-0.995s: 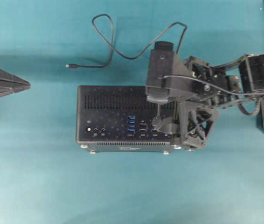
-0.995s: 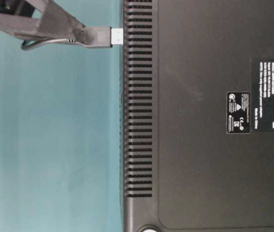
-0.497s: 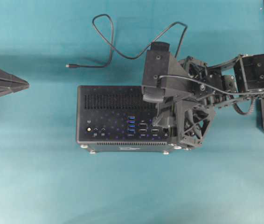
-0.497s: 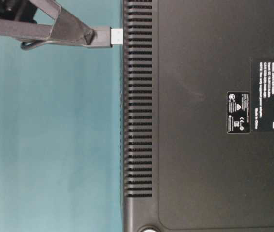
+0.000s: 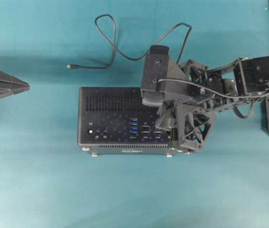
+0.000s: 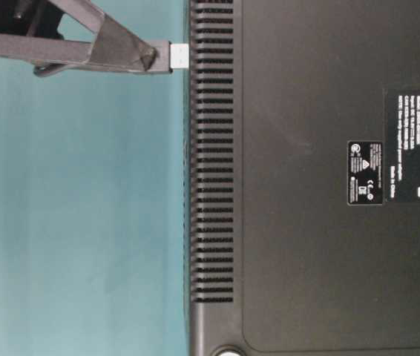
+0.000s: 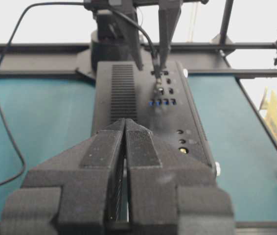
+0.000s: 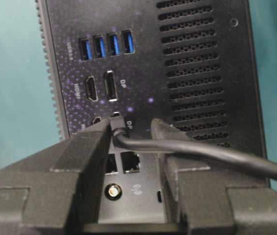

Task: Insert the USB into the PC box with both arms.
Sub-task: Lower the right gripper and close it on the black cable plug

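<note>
With right pincer (image 8: 131,142) clamped on the USB (image 6: 162,57) poised at the PC box (image 5: 110,102) port face and left pincer (image 7: 125,147) shut and idle away at bench edge: keep plug square, brace box, press gently.

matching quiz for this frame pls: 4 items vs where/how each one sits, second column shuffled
Column 1
1. USB plug
2. left gripper
3. loose cable end
4. PC box

Column 2
a. fingers shut, nothing held, off to the box's side
b. lying on the teal table, apart from the box
c. between the right gripper fingers, silver tip at the port face
d. port face turned up

Pairs: 1-c, 2-a, 3-b, 4-d
</note>
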{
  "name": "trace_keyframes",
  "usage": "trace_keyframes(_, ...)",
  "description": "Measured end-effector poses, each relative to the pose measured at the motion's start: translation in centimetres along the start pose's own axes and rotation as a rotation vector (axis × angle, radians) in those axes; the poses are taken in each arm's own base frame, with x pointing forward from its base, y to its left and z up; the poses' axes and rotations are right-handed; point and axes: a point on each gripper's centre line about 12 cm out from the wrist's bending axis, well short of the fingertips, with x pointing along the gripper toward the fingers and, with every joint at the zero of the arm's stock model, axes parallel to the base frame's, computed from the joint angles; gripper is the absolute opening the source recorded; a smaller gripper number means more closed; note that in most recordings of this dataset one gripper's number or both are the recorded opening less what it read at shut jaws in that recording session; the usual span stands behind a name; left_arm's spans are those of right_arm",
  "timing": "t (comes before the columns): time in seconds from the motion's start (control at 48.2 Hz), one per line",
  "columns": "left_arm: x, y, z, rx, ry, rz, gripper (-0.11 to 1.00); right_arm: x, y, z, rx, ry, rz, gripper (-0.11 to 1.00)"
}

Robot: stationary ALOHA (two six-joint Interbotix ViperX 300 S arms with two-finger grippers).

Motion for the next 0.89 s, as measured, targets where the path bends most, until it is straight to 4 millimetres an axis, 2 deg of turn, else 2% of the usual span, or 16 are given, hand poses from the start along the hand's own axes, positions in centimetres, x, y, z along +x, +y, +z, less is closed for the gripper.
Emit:
trace_keyframes(0.435, -0.1, -0.2, -0.5, -0.002, 0.012, -0.008, 0.0, -0.2, 0.4, 0.0, 0.013, 0.004, 0.024, 0.1)
trace_keyframes(0.58, -0.2, -0.2, -0.8, -0.002, 0.014, -0.008, 0.0, -0.2, 0.4, 0.2, 0.013, 0.001, 0.025, 0.1)
trace_keyframes(0.891, -0.7, -0.2, -1.0, -0.049, 0.009, -0.008, 0.0, -2.3, 0.5, 1.9, -0.021, -0.03, -0.004, 0.1)
